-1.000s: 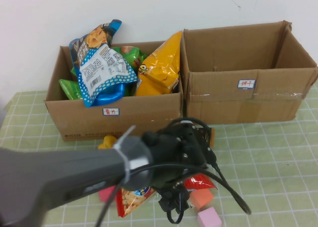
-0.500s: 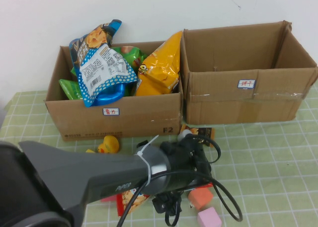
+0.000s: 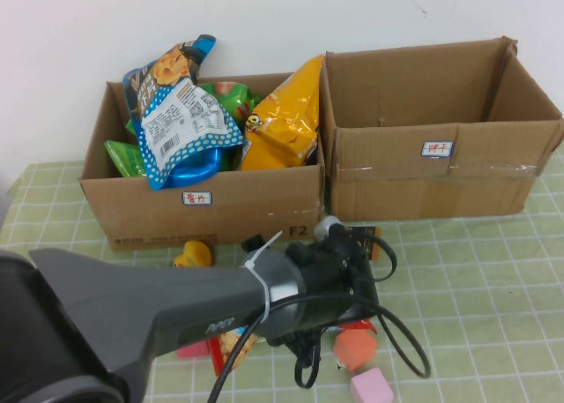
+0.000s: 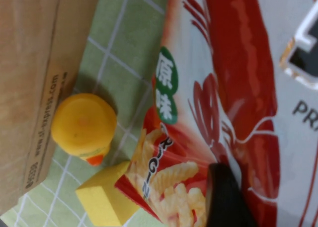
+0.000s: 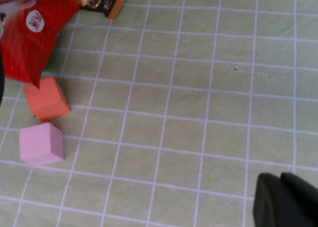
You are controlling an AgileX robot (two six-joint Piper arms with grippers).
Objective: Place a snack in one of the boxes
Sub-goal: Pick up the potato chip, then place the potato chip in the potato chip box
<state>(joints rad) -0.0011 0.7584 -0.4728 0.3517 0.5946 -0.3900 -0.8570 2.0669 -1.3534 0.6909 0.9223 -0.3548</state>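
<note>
Red snack bag (image 4: 223, 113) lies on the table (image 3: 476, 279) at lower centre of the high view, under the left gripper (image 3: 339, 319), whose width I cannot tell. Right gripper (image 5: 283, 204), closed and empty, hovers over bare table.

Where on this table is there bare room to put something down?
Bare cloth lies in front of the right box, right of the pink cube. That box looks empty. The left box is stuffed; the left gripper crowds the red bag, and the right gripper hovers over bare cloth.
</note>
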